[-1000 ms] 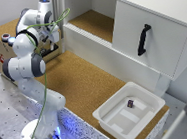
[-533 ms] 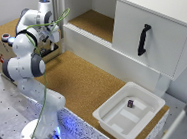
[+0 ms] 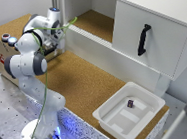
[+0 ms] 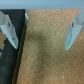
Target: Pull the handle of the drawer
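In the exterior view, the white Franka arm is folded toward the exterior view's left, its tool [image 3: 53, 45] hanging well above the brown cork-covered surface [image 3: 84, 85], near a cardboard-coloured box [image 3: 5, 51]. The short black curved bar handle [image 3: 144, 40] stands upright on the large white flat-fronted drawer [image 3: 149, 37] at the exterior view's right, well apart from the tool. A shallow white plastic tub [image 3: 129, 115] holding a small dark object [image 3: 130, 103] sits below the drawer, near the surface's edge.

In the wrist view, the tool [image 4: 43, 32] is released: its two pale fingers [image 4: 72, 31] stand wide apart with only cork between them, grasping nothing. The handle does not show here.

The risks, as I judge them: the long reach could clip the white ledge or the tub, and a misaligned approach could let the fingers slip off the slim, curved bar, or close beside it against the panel.
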Robot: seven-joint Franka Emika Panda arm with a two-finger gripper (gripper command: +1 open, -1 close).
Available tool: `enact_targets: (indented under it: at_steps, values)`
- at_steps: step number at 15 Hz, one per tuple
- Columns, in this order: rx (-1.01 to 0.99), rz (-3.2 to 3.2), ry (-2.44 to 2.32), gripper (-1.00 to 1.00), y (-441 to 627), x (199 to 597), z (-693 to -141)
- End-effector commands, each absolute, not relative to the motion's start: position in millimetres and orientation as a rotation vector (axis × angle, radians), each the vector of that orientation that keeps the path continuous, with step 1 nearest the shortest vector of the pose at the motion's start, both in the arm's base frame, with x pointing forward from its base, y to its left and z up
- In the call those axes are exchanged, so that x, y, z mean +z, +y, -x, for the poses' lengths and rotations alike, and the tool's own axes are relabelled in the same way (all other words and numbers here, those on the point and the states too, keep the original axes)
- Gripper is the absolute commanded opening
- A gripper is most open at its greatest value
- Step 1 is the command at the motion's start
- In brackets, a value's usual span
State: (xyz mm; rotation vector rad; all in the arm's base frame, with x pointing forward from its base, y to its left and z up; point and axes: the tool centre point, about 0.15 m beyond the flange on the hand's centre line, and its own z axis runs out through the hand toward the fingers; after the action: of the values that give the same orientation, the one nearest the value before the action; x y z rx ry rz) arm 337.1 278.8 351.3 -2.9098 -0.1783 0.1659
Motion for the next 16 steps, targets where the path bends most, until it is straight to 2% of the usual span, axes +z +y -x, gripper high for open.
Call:
enact_targets:
  at_steps: [1,4,10,16]
  values:
    - [0.236,2.898,-0.240,1.00,294.0,360.9,-352.3]
    - [0.233,2.900,-0.267,1.00,307.9,363.3,-347.0]
    - [0.276,2.892,-0.319,1.00,343.6,341.3,-352.2]
    - [0.255,2.901,-0.295,1.00,347.8,342.9,-350.1]
